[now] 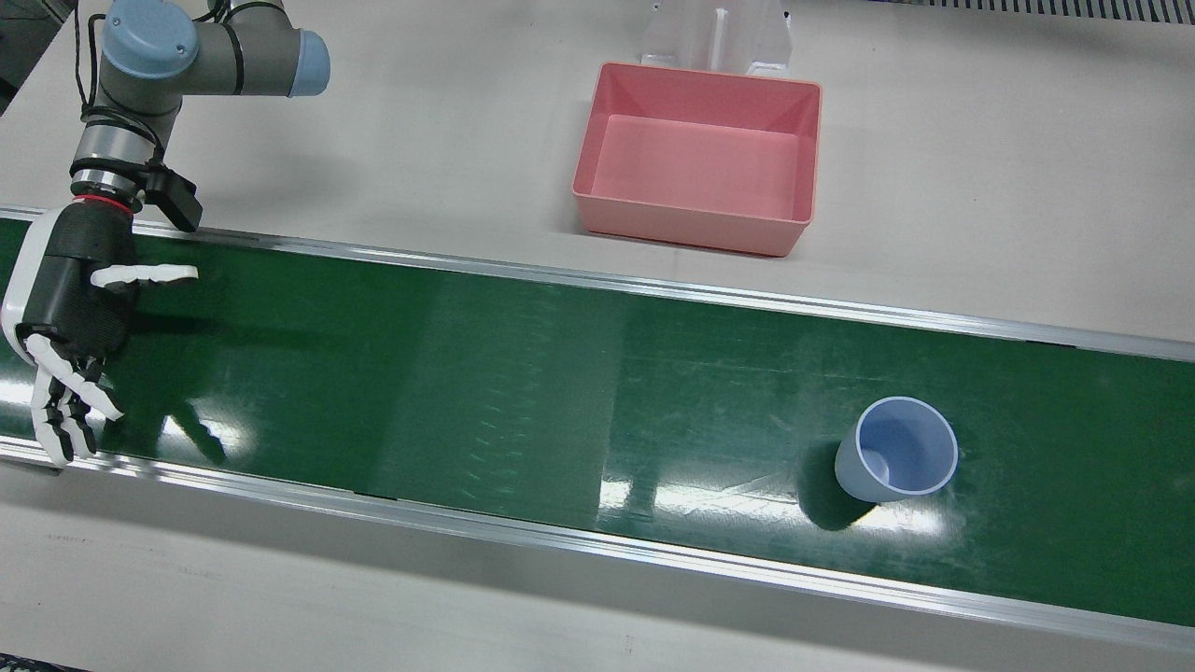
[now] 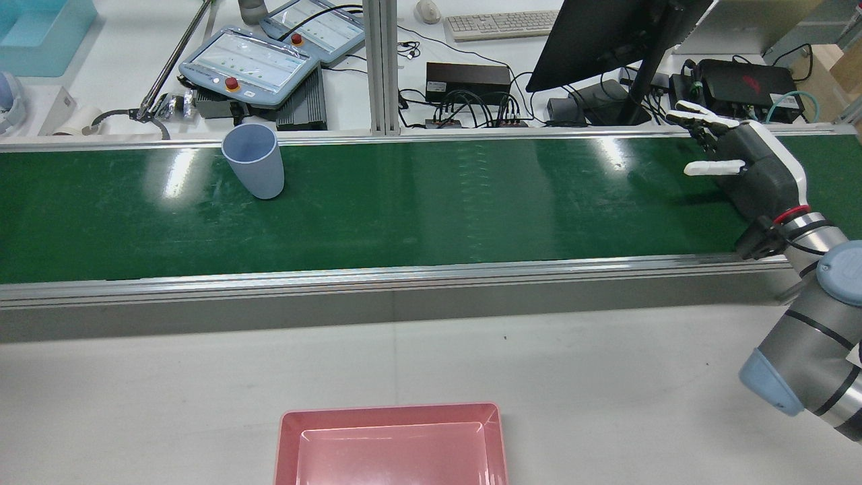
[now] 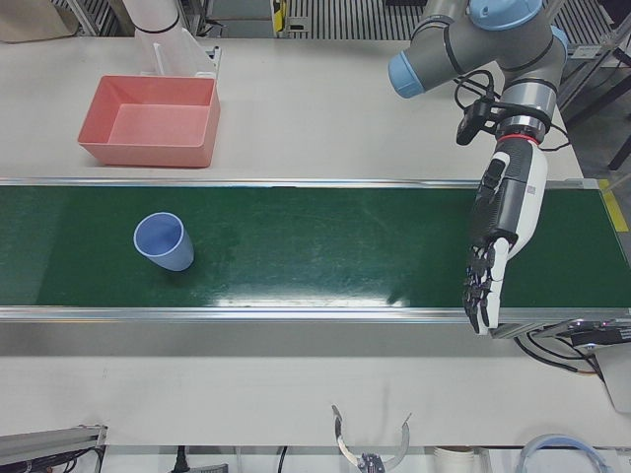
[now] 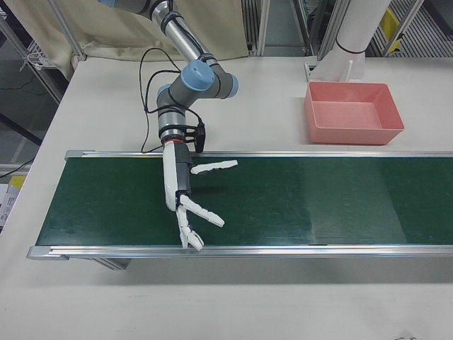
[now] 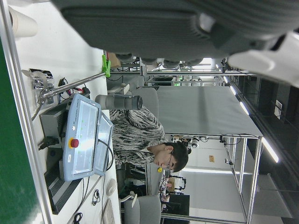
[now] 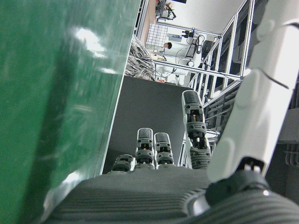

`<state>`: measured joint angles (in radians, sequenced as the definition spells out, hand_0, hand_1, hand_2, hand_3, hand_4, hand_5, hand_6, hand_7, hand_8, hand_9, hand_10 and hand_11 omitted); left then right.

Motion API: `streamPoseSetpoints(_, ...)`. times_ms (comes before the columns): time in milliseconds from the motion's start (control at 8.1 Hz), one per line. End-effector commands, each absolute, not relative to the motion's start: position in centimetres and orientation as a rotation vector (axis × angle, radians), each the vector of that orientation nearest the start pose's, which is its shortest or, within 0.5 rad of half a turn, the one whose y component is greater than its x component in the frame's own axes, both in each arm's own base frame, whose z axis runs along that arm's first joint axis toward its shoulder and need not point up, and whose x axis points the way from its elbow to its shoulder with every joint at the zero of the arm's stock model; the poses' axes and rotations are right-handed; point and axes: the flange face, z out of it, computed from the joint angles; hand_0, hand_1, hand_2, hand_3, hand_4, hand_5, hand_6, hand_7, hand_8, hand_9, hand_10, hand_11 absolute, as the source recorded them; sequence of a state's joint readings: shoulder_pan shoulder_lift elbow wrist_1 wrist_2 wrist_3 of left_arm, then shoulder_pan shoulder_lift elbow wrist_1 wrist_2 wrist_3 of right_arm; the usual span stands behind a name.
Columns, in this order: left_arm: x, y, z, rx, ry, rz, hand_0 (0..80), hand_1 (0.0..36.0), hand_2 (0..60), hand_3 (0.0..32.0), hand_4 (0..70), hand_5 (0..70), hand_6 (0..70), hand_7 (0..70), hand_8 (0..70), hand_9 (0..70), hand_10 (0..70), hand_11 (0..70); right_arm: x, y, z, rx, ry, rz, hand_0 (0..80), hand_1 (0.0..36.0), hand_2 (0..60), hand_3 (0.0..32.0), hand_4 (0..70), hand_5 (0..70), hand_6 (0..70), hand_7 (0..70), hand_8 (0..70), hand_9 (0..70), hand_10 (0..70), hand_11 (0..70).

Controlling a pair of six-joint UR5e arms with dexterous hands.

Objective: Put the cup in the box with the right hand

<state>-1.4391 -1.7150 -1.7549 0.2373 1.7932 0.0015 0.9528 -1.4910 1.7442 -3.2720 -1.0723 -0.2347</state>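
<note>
Although the pink box (image 2: 390,412) shows whole from the operators' side, the rear view cuts it off at the bottom edge, so only its far rim and part of its floor appear there. The left hand (image 3: 501,232) shows clearly only in the left-front view, where it hangs over the end of the green belt (image 1: 513,373) with fingers straight, pointing at the near rail, and grips nothing. How far apart those fingers are is hard to judge. Its own camera gives just a dark blurred underside at the top. Below that lie two teach pendants (image 5: 81,140) on the operators' bench and a seated person (image 5: 145,140). The right hand (image 1: 75,308) is over the opposite end of the belt, fingers spread wide with the thumb stuck out sideways, empty. In its own view the fingers block much of the scene, and the belt is a smeared green slope. The blue cup (image 1: 896,457) stands upright on the belt, mouth up, well apart from the right hand, with only bare belt between them. The box sits on the grey table (image 1: 980,187) on the robot's side of the belt, beyond the metal rail (image 1: 653,289) and apart from the cup. A monitor (image 2: 606,34) and cables crowd the bench behind.
</note>
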Motion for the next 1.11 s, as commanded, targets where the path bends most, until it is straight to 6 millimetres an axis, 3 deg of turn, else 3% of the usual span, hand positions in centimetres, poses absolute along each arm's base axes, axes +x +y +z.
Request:
streamPoseSetpoints(0, -3.96, -54.81, 54.72, -0.357, 2.118, -1.931, 0.0, 0.0, 0.0, 0.0, 0.0, 0.0, 0.0, 0.0, 0.0, 0.0, 0.0, 0.0, -14.93, -52.21, 57.77, -0.076, 2.492, -2.220, 55.3, 14.6, 2.5, 0.0, 20.4, 6.5, 6.1, 20.3, 11.0, 19.8, 3.2, 6.4)
streamPoseSetpoints(123, -3.96, -54.81, 54.72, -0.357, 2.118, -1.931, 0.0, 0.0, 0.0, 0.0, 0.0, 0.0, 0.0, 0.0, 0.0, 0.0, 0.0, 0.0, -14.93, -52.21, 57.70, -0.077, 2.493, -2.218, 53.7, 17.2, 10.0, 0.0, 16.8, 6.5, 6.1, 20.4, 10.9, 19.7, 3.1, 6.3)
streamPoseSetpoints(247, -3.96, -54.82, 54.70, -0.357, 2.119, -1.929, 0.0, 0.0, 0.0, 0.0, 0.0, 0.0, 0.0, 0.0, 0.0, 0.0, 0.0, 0.0, -14.85, -52.23, 57.77, -0.079, 2.492, -2.220, 54.8, 15.4, 4.9, 0.0, 19.4, 6.5, 6.1, 20.3, 10.9, 19.6, 3.0, 6.2)
streamPoseSetpoints(494, -3.96, -54.81, 54.72, -0.357, 2.118, -1.931, 0.0, 0.0, 0.0, 0.0, 0.0, 0.0, 0.0, 0.0, 0.0, 0.0, 0.0, 0.0, -14.89, -52.16, 57.85, -0.086, 2.495, -2.224, 54.6, 15.5, 5.0, 0.0, 18.9, 6.5, 6.0, 19.9, 10.9, 19.6, 3.0, 6.2)
streamPoseSetpoints(617, -3.96, -54.81, 54.72, -0.357, 2.118, -1.931, 0.0, 0.0, 0.0, 0.0, 0.0, 0.0, 0.0, 0.0, 0.0, 0.0, 0.0, 0.0, -14.83, -52.18, 58.07, -0.096, 2.496, -2.233, 55.8, 13.7, 0.0, 0.0, 21.5, 6.5, 6.1, 20.1, 10.9, 19.5, 3.0, 6.2)
streamPoseSetpoints(864, -3.96, -54.81, 54.72, -0.357, 2.118, -1.931, 0.0, 0.0, 0.0, 0.0, 0.0, 0.0, 0.0, 0.0, 0.0, 0.0, 0.0, 0.0, -14.58, -51.78, 58.61, -0.131, 2.483, -2.288, 54.2, 16.7, 7.8, 0.0, 18.2, 6.5, 6.0, 20.2, 10.9, 19.6, 2.5, 5.5)
streamPoseSetpoints(988, -3.96, -54.81, 54.72, -0.357, 2.118, -1.931, 0.0, 0.0, 0.0, 0.0, 0.0, 0.0, 0.0, 0.0, 0.0, 0.0, 0.0, 0.0, -14.64, -51.76, 58.54, -0.131, 2.484, -2.287, 55.6, 16.2, 5.0, 0.0, 20.3, 6.5, 6.0, 20.4, 11.0, 19.7, 1.7, 4.4)
